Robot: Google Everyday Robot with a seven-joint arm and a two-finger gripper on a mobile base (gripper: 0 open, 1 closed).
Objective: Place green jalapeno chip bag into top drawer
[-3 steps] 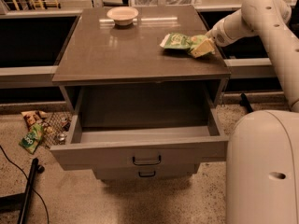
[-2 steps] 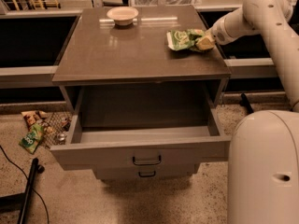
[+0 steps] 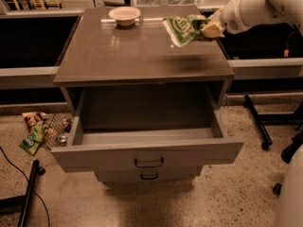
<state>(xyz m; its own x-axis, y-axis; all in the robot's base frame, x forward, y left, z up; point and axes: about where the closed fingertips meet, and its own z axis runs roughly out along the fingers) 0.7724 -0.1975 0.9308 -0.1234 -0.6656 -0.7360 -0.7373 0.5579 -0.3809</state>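
Note:
The green jalapeno chip bag (image 3: 183, 29) hangs in the air above the right back part of the cabinet top, tilted, its shadow on the surface below. My gripper (image 3: 208, 30) is shut on the bag's right edge, reaching in from the right on the white arm. The top drawer (image 3: 147, 141) stands pulled out wide below the cabinet top, its inside bare, its dark bar handle on the front.
A pale bowl (image 3: 124, 15) sits at the back of the cabinet top (image 3: 118, 56). A narrower lower drawer (image 3: 149, 175) sits under the open one. Snack packets (image 3: 33, 136) lie on the floor at left. A black stand leg (image 3: 28, 193) lies at lower left.
The bag has been lifted off the cabinet top and now hangs in my gripper above it. The arm has risen slightly.

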